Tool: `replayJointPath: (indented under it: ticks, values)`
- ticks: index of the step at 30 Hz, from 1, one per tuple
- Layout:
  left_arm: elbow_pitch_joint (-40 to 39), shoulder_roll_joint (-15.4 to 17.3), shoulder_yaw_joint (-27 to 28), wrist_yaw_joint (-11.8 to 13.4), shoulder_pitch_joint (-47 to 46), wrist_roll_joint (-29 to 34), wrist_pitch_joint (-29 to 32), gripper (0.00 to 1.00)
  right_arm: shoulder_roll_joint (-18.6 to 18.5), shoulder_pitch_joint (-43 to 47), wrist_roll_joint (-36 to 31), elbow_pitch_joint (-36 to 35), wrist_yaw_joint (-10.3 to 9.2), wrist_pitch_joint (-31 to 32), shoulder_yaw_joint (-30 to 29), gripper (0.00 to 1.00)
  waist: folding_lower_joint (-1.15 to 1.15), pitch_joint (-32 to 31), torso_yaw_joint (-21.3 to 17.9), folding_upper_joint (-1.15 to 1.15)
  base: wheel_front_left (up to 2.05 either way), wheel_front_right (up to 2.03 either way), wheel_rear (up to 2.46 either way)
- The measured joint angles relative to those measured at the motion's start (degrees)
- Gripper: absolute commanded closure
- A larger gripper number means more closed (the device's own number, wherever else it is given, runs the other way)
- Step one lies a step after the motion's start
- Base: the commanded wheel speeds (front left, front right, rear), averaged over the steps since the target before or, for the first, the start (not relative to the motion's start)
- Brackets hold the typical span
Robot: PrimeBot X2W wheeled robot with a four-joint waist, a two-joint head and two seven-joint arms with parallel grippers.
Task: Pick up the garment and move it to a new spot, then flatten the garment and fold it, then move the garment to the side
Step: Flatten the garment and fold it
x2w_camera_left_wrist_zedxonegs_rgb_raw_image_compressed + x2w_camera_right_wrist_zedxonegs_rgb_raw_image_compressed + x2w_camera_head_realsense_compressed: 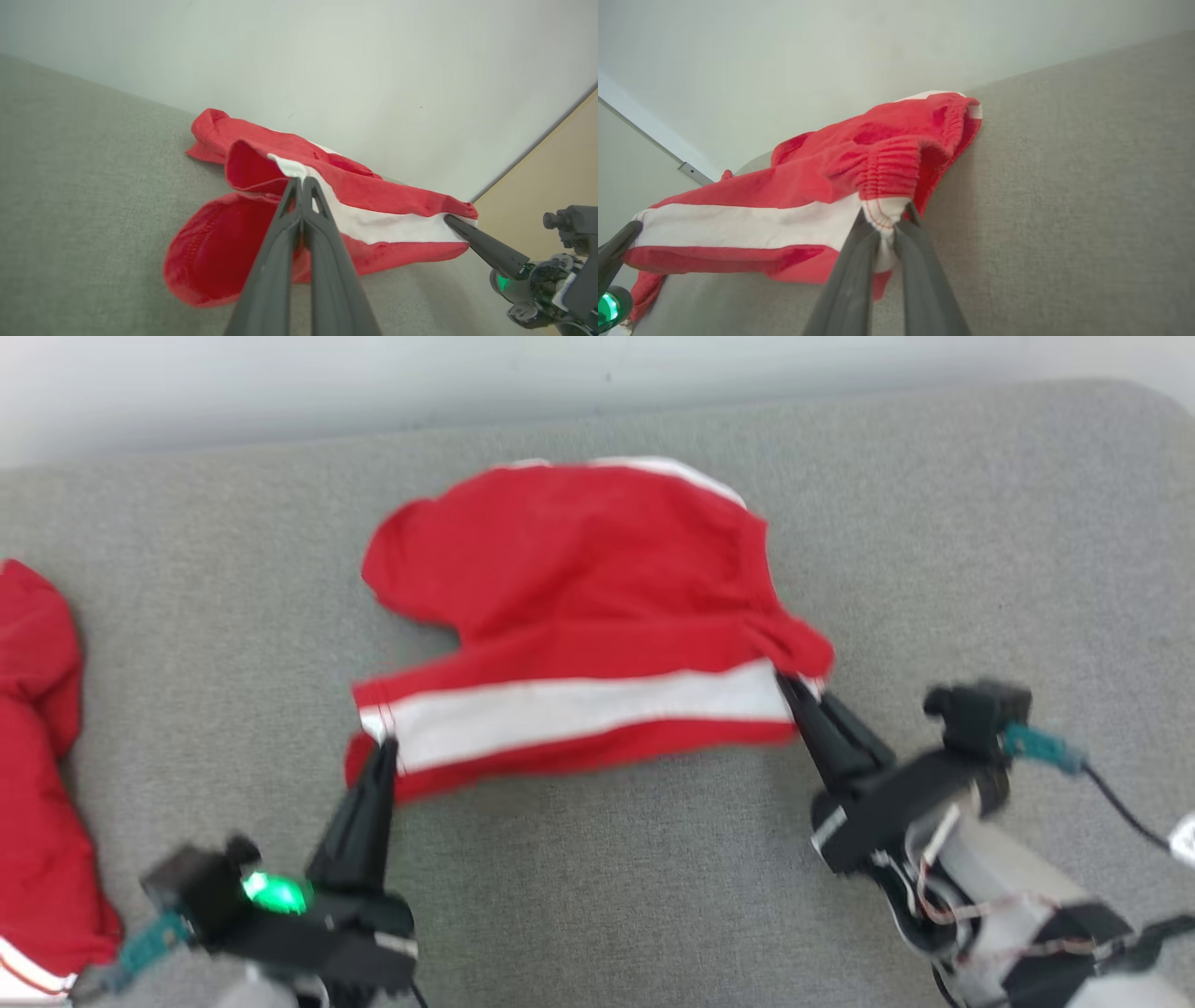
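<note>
Red garment (579, 607), white-striped, lies centre frame on grey counter (980, 523). Left gripper (383, 749) and right gripper (794, 693) each pinch a stripe end. Cloth looks soft, light and prone to sag; hem corners look the best hold.

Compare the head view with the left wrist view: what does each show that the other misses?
Head view, not left wrist: a second red garment at the left edge, apart from the striped garment. Left wrist, not head: the hem's open mouth beside the left hand, and a tan area past the grey surface. Both: the striped garment held at both ends by the shut left hand and right hand.
</note>
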Motion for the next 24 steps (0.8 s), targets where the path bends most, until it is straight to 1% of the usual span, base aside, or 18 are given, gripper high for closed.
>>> replayJointPath:
  ticks: [5, 10, 12, 20, 24]
  values:
    - [1.1, -3.6, 2.4, -0.4, 6.4, 1.7, 0.0, 1.0, -0.8, 6.8, -1.7, -0.3, 0.0, 0.0, -1.8, 1.0, 0.0, -1.9, 0.7, 0.0, 0.0, 0.0, 0.0]
    - [3.6, -5.6, 2.1, -0.8, 9.6, 3.7, 0.0, 1.0, -0.5, 10.7, -1.9, 0.1, 0.0, 0.0, -3.0, 1.0, 0.01, -2.8, 1.9, 0.0, 0.0, 0.0, 0.0]
    - [4.2, -6.1, 2.3, -0.9, 10.4, 4.8, 0.0, 1.0, -0.2, 11.7, -2.3, 0.2, 0.0, 0.0, -3.2, 1.0, 0.01, -3.1, 2.2, 0.0, 0.0, 0.0, 0.0]
    - [5.7, -7.2, 1.9, -0.9, 11.5, 5.5, 0.0, 1.0, 1.2, 13.3, -4.7, 1.4, 0.0, 0.0, -4.6, 1.0, 0.01, -4.1, 2.8, 0.01, 0.0, 0.0, 0.0]
    - [7.0, -7.2, 2.2, -0.9, 11.7, 8.3, 0.0, 1.0, 1.4, 13.8, -5.8, 2.3, 0.0, 0.0, -4.9, 1.0, 0.01, -4.4, 3.1, 0.01, 0.0, 0.0, 0.0]
